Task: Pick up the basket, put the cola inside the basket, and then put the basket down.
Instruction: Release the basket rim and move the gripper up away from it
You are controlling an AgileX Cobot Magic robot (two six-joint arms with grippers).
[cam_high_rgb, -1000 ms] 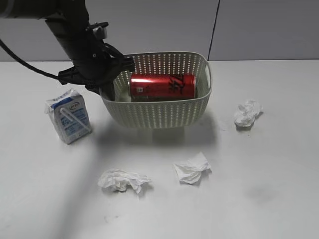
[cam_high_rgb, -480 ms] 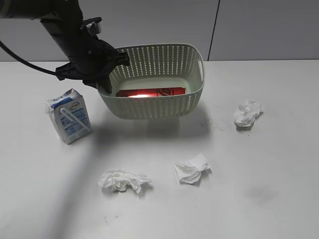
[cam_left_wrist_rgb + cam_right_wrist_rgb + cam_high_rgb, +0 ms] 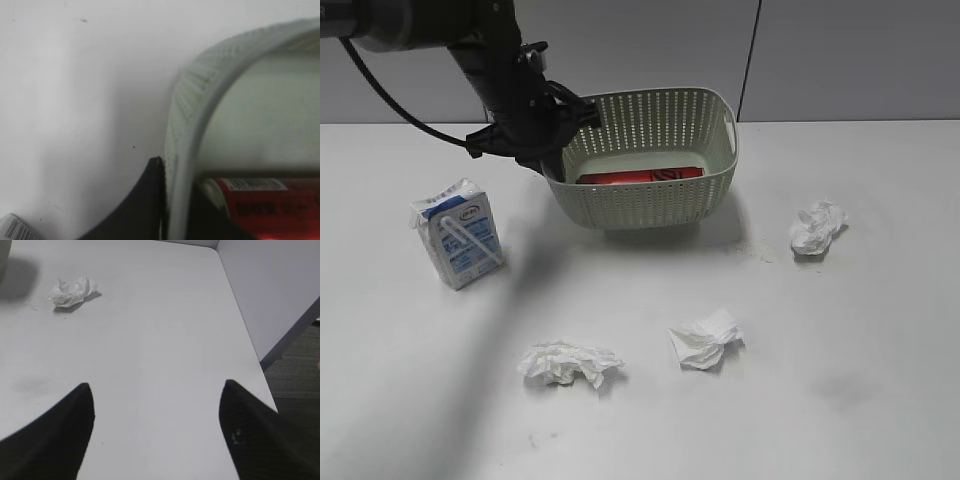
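One basket (image 3: pixel 650 200) is being held near the back of the white table (image 3: pixel 840 380). One red cola can (image 3: pixel 640 177) is lying on its side inside the basket, on the bottom. One blue and white drink carton (image 3: pixel 458 233) is standing to the left of the basket, apart from it. Three crumpled paper balls are lying on the table: one (image 3: pixel 567 362) in front on the left, one (image 3: pixel 705 338) in the middle, and one (image 3: pixel 817 227) on the right.

The left claw (image 3: pixel 560 135) is gripping the left end of the basket. In the left wrist view, its two dark fingers (image 3: pixel 145 200) are sitting on either side of the basket wall (image 3: pixel 192 100), one outside and one inside, closed tight on the rim. The cola (image 3: pixel 265 205) is lying just inside that wall, very close to the inner finger. I cannot tell if the basket is touching the table or hanging a little above it.

The right claw (image 3: pixel 157 432) is not showing in the outside view. In its own view, its two dark fingers (image 3: pixel 55 440) are spread wide apart and are holding nothing. It is hanging over a bare part of the table, well away from the basket.

The table is plain white with a few small dark specks. A grey wall (image 3: pixel 840 60) is standing behind it. In the right wrist view, a white side panel (image 3: pixel 275 285) is standing along the table edge.
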